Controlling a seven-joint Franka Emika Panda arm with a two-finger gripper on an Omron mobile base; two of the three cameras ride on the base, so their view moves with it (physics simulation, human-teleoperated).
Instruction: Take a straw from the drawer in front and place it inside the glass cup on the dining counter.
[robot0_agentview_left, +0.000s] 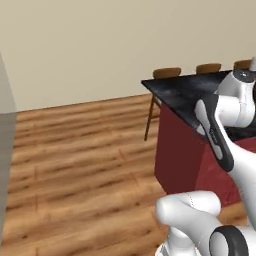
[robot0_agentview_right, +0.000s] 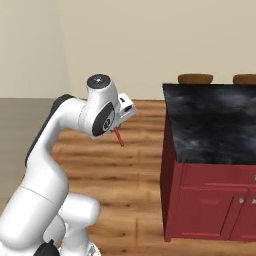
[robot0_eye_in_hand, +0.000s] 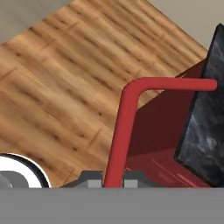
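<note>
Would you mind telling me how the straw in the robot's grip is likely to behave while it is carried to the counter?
The straw probably stays fairly stiff: its long part points down from the shut tool without sagging. It looks thin, so likely light. Held only at its upper end, with the bent end below, it may swivel or slip if bumped against the counter.

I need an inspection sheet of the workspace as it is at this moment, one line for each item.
Surface: dining counter, glossy black veined top, bare where it shows; dark red base below.
Job's things: straw, dark red with a bent end, held over the wooden floor, short of the counter. Glass cup: nothing seen. Drawer: shut, in the counter's base.
Clutter: nothing seen.
Grippers: gripper shut on the straw, which points down from between the finger tips.
Cables: nothing seen.
Surroundings: wooden floor, beige wall, brown stools behind the counter.
</note>
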